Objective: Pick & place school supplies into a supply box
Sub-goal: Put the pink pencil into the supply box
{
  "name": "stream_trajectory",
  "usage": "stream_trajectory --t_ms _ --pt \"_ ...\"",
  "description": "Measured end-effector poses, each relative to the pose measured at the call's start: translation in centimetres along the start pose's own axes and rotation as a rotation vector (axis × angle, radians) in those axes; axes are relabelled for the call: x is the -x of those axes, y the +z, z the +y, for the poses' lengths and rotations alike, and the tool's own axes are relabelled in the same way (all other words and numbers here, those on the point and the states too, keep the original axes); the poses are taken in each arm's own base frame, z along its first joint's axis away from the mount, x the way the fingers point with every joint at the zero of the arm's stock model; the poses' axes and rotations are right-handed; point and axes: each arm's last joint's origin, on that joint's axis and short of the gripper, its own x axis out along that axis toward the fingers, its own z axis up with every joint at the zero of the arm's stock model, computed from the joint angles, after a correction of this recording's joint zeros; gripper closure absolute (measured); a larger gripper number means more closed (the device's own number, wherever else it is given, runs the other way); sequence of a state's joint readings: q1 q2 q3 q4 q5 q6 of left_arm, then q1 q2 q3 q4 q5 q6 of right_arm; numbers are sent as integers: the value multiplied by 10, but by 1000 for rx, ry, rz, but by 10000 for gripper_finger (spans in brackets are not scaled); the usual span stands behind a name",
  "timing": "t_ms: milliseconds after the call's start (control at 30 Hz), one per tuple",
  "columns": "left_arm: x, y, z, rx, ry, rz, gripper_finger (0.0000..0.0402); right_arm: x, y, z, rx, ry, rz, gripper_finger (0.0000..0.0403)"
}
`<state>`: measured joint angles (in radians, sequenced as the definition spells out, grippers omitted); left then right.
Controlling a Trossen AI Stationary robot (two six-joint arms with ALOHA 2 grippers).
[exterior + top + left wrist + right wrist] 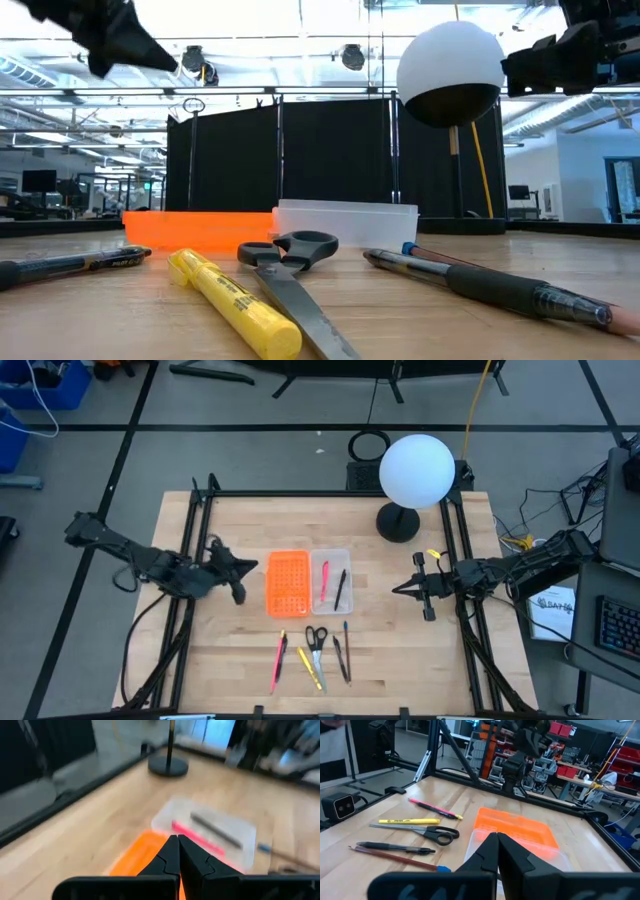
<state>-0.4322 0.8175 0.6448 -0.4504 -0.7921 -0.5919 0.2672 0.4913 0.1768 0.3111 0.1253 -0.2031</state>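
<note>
The clear supply box [331, 582] lies flat at mid-table with a pink pen [324, 580] and a black pen [340, 589] inside it. Toward the near edge lie a pink pen [276, 665], a dark pen [283, 648], a yellow highlighter [311, 669], scissors [317, 643], a black pen [338, 656] and a blue-tipped pencil [347, 649]. My left gripper [250, 567] hovers shut to the left of the orange piece. My right gripper [396, 589] hovers shut to the right of the box. In the wrist views, both the left [177, 840] and right [496, 838] fingertips are closed together and hold nothing.
An orange perforated piece [287, 583] lies against the box's left side. A lamp with a white globe [417, 470] stands on a black base [398, 521] at the far right of the table. Black frame rails [197, 520] run along the table's left and right edges.
</note>
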Motion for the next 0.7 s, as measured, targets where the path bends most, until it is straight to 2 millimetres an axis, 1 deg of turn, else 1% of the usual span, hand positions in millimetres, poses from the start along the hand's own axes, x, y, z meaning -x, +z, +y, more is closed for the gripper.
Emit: stream_trajectory --t_ms 133,233,333,467,567,700 --pt "-5 21 -31 10 96 198 399 0 0 0 0 0 -2 403" --pt "-14 27 -53 7 156 328 399 0 1 0 -7 0 -6 403" --pt "-29 24 -78 -25 170 416 398 0 1 0 -13 -1 -7 403" --pt "-49 14 -105 -52 152 528 399 0 1 0 -41 0 -9 403" --pt "-63 4 -120 -45 157 602 397 0 1 0 -63 -2 -15 403" --pt "-75 -11 -131 1 163 694 394 0 1 0 -82 -1 -15 403"
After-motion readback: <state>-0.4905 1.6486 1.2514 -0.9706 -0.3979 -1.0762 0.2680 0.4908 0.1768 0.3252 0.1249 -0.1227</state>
